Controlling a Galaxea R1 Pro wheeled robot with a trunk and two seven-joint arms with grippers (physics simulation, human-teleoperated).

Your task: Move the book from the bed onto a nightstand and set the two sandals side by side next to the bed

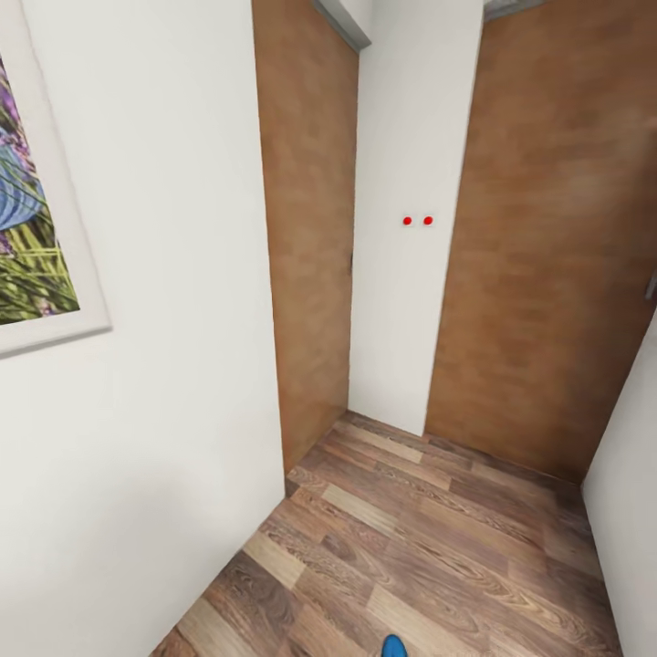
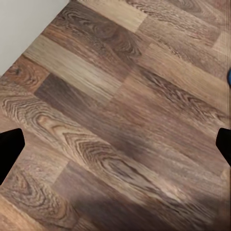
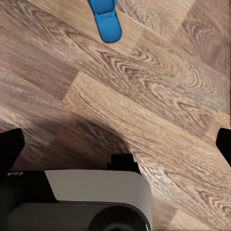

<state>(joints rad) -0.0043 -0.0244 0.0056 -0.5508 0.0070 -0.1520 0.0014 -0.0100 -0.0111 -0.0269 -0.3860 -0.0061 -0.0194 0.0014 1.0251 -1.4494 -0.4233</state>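
One blue sandal [image 3: 106, 19] flat on plank floor [image 3: 159, 82] (lengthwise toward the doors [image 1: 547, 237])

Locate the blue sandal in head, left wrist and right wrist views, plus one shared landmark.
Head view: blue sandal, a sliver at the bottom edge, just right of centre, on the wood plank floor.
Left wrist view: a blue speck at the right edge, probably the same sandal; too small to confirm.
Right wrist view: sandal at the top edge, left of centre, lying flat.
Shared landmark: the wood plank floor.
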